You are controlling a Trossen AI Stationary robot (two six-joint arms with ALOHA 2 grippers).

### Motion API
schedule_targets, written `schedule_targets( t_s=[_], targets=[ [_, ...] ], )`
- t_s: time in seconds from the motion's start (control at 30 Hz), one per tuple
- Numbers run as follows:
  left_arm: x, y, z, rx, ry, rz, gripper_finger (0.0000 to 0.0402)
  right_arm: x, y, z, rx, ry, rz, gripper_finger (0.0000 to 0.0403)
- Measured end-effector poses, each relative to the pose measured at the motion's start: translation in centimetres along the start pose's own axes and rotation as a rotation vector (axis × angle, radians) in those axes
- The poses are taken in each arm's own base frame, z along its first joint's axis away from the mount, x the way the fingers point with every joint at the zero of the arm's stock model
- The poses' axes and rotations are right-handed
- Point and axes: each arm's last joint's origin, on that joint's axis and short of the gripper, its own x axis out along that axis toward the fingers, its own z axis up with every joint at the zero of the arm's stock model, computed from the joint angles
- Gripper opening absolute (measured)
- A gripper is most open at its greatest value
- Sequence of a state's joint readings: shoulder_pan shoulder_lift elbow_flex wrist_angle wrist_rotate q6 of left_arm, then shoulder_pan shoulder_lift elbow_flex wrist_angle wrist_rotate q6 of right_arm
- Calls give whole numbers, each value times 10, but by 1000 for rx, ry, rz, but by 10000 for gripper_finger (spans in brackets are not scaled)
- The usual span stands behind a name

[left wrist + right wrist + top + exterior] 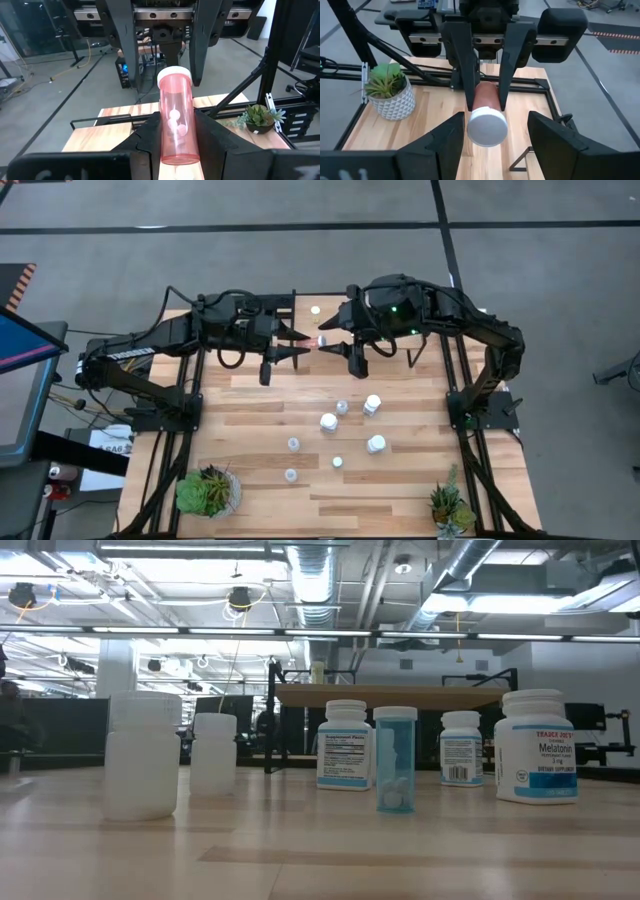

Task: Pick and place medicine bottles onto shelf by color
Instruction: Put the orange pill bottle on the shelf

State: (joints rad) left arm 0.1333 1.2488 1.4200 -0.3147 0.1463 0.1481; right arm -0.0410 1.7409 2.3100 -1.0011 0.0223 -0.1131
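Grey floor surrounds the plank surface, and overhead we see both arms meeting at the far edge. On the left, a potted plant sits at the near corner. The left tool reaches in from the left, fingers clamped on the orange bottle, held lying sideways in the air. The left wrist camera gives the detail the top view can't: a clear pinkish-orange tube with white pills inside and its white cap pointing at the other arm. Moving right, the right tool faces it head-on, fingers spread wide on either side of the cap end, not touching it; its own camera looks straight at that white cap. Nearer on the surface, loose bottles stand scattered mid-table, among them a white one. The low camera shows the shelf behind them, plus labels: a Melatonin bottle far right, a clear pale-blue vial centre. A second plant marks the near right corner.
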Motion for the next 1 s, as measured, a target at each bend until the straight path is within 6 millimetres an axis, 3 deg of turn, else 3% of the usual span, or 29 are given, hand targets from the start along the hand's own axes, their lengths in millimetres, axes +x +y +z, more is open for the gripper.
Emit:
schedule_targets(
  t_s=[0.3, 0.77, 1.0],
  targets=[
    [0, 0, 2, 3, -22, -4, 78, 0, 0, 0, 0, -1, 0, 236],
    [0, 0, 3, -6, -38, 0, 78, 0, 1, -1, -1, 6, 11, 134],
    [9, 0, 0, -17, -25, -7, 78, -1, 1, -2, -1, 19, 25, 137]
  ],
)
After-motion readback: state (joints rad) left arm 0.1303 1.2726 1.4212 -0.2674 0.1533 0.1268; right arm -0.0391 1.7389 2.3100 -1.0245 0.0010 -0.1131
